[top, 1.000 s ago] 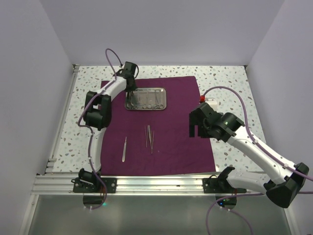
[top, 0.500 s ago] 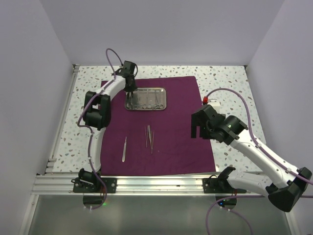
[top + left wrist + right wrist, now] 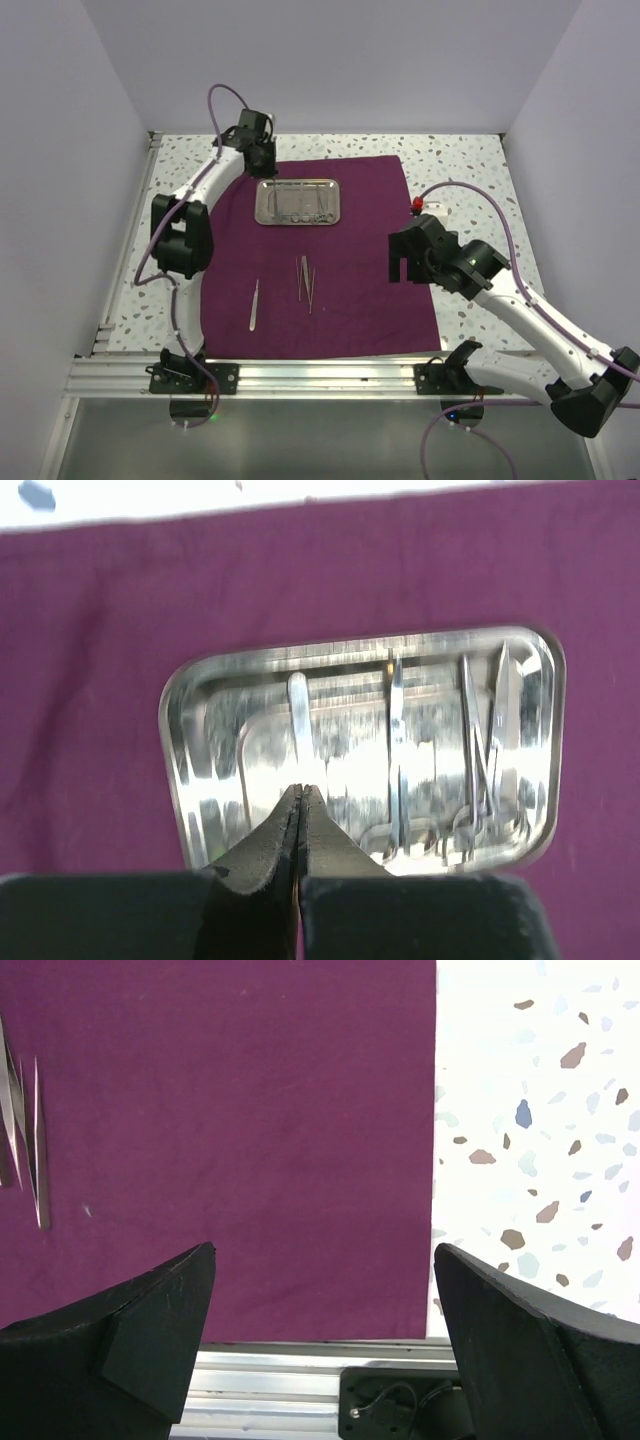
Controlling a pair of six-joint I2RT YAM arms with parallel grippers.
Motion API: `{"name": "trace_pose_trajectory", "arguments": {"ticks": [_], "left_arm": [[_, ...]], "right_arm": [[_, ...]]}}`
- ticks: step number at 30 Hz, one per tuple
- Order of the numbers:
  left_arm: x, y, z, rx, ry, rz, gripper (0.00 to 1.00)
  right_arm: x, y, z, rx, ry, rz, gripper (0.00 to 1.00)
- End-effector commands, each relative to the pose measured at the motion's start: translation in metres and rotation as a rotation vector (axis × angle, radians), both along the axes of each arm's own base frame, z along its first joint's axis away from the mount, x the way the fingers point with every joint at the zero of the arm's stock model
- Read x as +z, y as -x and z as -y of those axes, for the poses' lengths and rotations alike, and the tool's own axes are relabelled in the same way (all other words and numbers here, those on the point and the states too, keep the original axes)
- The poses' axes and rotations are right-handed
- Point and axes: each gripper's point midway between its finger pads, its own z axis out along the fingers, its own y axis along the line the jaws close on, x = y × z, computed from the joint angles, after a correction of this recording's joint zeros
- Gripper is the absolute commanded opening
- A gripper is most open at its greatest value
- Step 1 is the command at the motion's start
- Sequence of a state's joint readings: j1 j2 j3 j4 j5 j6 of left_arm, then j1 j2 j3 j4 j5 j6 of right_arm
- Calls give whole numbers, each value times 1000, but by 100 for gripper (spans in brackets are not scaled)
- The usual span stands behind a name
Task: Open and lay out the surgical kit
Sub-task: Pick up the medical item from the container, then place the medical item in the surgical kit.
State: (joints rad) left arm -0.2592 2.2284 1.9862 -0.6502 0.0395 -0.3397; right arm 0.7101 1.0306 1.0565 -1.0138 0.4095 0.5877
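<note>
The maroon cloth (image 3: 360,200) lies spread flat on the speckled table. The steel tray (image 3: 262,203) sits on its far part and holds several thin instruments, among them tweezers (image 3: 299,724) and scissor-handled forceps (image 3: 481,760). One pair of tweezers (image 3: 254,304) and a small cluster of thin tools (image 3: 305,279) lie on the cloth nearer the front. My left gripper (image 3: 263,168) is shut and empty, hovering just past the tray's far left corner; it also shows in the left wrist view (image 3: 300,792) over the tray rim (image 3: 360,641). My right gripper (image 3: 400,256) is open over the cloth's right part (image 3: 250,1110).
A small white and red piece is part of my right gripper. An aluminium rail (image 3: 300,375) runs along the near edge and shows in the right wrist view (image 3: 270,1380). White walls close in the back and sides.
My left gripper has drawn back from the tray's left end toward the far left corner, and its arm swung left. My right arm barely shifted.
</note>
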Motion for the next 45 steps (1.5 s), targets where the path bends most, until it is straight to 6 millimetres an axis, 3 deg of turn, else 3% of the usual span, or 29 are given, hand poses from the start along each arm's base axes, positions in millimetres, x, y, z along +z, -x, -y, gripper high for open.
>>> {"name": "trace_pose_trajectory", "arguments": {"ticks": [1, 2, 6, 7, 8, 13, 18, 19, 21, 25, 28, 33, 40, 45], "left_arm": [[45, 34, -6, -67, 18, 42, 0], [48, 52, -10, -73, 19, 38, 0], [62, 88, -14, -85, 38, 60, 0], [74, 97, -13, -88, 43, 78, 0], [67, 108, -13, -100, 46, 52, 0], [74, 151, -1, -152, 33, 34, 0], [60, 212, 10, -153, -2, -45, 0], [66, 226, 14, -161, 0, -33, 0], [56, 251, 8, -136, -11, -92, 0], [62, 289, -12, -33, 21, -94, 0], [46, 319, -31, 30, 1, -150, 0], [41, 346, -46, 70, -6, -199, 0], [73, 362, -55, 55, -6, -187, 0], [62, 366, -64, 87, -53, -217, 0]], "right_arm": [[2, -3, -4, 44, -17, 23, 95], [1, -2, -5, 51, -15, 19, 95], [-1, -3, -10, 91, -22, 16, 95], [-2, -2, -12, 102, -28, 11, 95], [-3, -3, -13, 107, -26, 9, 95], [-3, -5, -18, 134, -33, 10, 94], [-2, -4, -16, 131, -38, 20, 94], [-5, -2, -14, 126, -35, 17, 94], [-6, -1, -14, 117, -45, 14, 94], [-12, 7, -10, 104, -58, 2, 94], [-15, 8, -12, 104, -71, -3, 94], [-17, 4, -19, 117, -72, -19, 94], [-20, -4, -31, 139, -80, -37, 93], [-25, -7, -40, 146, -100, -55, 93]]}}
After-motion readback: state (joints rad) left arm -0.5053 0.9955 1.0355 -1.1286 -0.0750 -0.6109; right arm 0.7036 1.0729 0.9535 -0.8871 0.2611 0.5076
